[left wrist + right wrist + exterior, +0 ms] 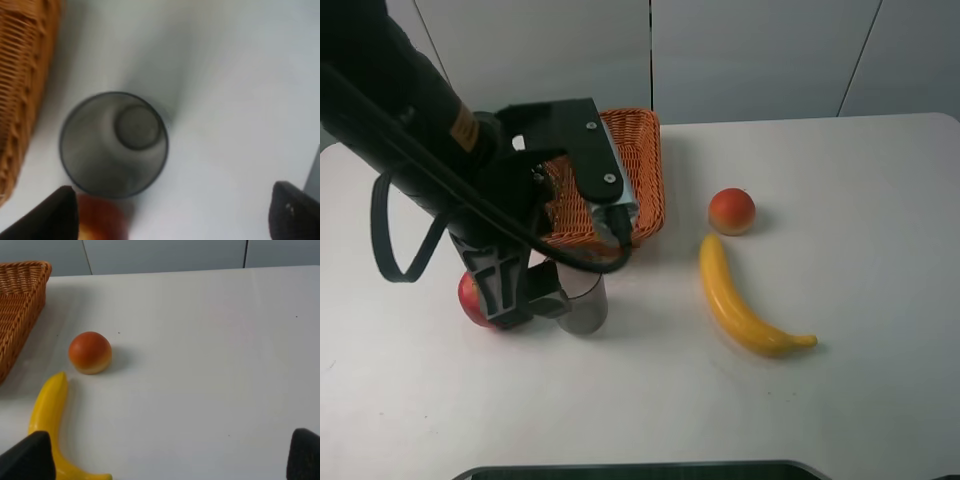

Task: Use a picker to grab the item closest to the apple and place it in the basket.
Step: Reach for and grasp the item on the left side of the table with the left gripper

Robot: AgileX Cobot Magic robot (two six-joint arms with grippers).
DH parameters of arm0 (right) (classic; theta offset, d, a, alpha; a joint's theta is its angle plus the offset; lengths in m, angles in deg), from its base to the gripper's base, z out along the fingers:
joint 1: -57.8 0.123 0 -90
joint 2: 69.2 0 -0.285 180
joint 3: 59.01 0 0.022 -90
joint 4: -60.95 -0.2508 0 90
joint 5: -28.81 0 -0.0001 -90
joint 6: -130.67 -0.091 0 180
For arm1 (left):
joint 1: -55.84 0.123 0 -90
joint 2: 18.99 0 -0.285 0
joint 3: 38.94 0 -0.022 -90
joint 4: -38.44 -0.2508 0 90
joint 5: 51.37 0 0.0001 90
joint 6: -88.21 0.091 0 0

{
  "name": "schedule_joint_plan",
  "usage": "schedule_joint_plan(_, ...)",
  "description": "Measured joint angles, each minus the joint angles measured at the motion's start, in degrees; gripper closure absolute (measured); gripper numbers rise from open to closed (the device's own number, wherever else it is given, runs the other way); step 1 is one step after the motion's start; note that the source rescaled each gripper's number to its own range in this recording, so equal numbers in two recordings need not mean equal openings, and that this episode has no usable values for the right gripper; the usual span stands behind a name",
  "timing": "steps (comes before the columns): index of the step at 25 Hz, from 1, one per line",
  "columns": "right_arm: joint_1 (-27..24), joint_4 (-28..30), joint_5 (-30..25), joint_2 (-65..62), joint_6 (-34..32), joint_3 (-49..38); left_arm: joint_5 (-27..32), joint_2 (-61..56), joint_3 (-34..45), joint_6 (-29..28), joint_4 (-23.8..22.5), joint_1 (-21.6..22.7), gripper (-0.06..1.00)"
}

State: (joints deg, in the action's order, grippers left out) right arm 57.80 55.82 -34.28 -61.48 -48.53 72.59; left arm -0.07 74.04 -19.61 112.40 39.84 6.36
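Note:
A red apple [472, 300] lies at the table's left, partly hidden by my left arm. Right beside it stands a grey metal cup [586, 306], upright and empty. In the left wrist view I look straight down into the cup [114, 144], with the apple [100, 220] touching its rim. My left gripper [172, 220] hovers above them, open, with one fingertip [50, 215] by the apple. The orange wicker basket [642, 170] sits behind the cup. My right gripper [165, 460] is open, holds nothing, and does not show in the exterior high view.
A yellow banana [740, 305] and an orange-red round fruit [731, 210] lie right of the basket; both appear in the right wrist view, banana [47, 410] and fruit [90, 352]. The basket wall [20, 90] is close beside the cup. My left arm covers part of the basket.

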Motion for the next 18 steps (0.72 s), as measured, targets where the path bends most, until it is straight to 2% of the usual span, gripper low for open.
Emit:
schedule_joint_plan(4, 0.0, 0.0, 0.0, 0.0, 0.0, 0.0, 1.57, 1.07, 0.0, -0.23, -1.4, -1.93, -0.03)
schedule_joint_plan(18, 0.0, 0.0, 0.0, 0.0, 0.0, 0.0, -4.75, 12.02, 0.0, -1.5, -3.81, -2.42, -0.03)
